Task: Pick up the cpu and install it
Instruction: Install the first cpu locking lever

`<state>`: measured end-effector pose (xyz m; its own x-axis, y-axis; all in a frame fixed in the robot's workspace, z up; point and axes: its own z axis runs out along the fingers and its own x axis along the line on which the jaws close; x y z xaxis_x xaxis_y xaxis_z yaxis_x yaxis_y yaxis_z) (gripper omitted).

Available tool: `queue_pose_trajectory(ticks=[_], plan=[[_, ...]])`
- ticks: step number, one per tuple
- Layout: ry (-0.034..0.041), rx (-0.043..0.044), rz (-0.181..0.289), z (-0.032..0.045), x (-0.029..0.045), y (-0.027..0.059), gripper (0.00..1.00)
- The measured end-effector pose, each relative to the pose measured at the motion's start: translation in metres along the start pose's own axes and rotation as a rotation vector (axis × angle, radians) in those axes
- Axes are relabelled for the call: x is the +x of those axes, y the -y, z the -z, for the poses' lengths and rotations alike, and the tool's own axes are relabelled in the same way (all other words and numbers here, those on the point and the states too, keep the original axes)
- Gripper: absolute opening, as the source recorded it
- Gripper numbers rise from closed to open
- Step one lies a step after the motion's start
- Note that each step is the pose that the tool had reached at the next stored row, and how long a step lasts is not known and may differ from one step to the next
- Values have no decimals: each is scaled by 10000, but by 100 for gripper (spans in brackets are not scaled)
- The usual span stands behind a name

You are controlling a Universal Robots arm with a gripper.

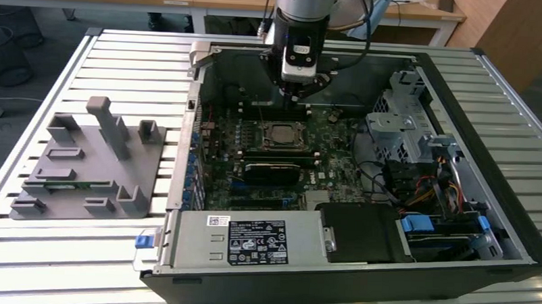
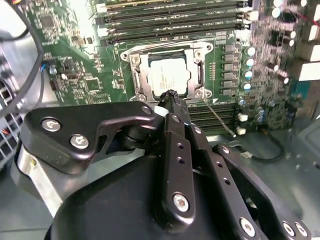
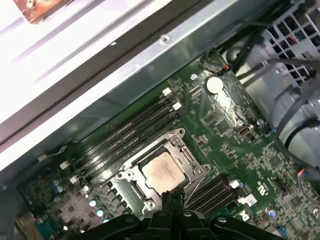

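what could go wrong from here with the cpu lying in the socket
1. In the second wrist view the gripper, fingertips shut, sits right at the edge of the cpu; a sideways drag could nudge the chip askew in the socket frame.
2. Whether the cpu lies fully flat is unclear; pressing down could damage it.

White printed labels (image 1: 257, 242) on the power supply (image 1: 192, 245), their small print beyond reading

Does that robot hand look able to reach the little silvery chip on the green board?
Probably yes. The hand hangs over the chip, which lies uncovered on the board, with no cable or part between them. The hand itself looks shut.
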<state>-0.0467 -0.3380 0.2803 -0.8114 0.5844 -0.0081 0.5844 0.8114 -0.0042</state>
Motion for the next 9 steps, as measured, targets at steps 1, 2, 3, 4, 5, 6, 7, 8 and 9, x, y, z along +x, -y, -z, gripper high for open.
queue_pose_trajectory(ticks=[1, 2, 3, 4, 5, 6, 7, 8, 9], plan=[[1, -2, 181, -1, 0, 0, 11], [2, -3, 375, -2, 0, 0, 11], [2, -5, 558, -3, 0, 0, 11], [3, -6, 736, -3, 0, 0, 11], [4, -8, 916, -4, 0, 0, 11], [5, -9, 1096, -5, 0, 0, 11], [5, -11, 1275, -5, 0, 0, 11], [6, -12, 1457, -6, 0, 0, 11], [7, -14, 1635, -7, 0, 0, 11]])
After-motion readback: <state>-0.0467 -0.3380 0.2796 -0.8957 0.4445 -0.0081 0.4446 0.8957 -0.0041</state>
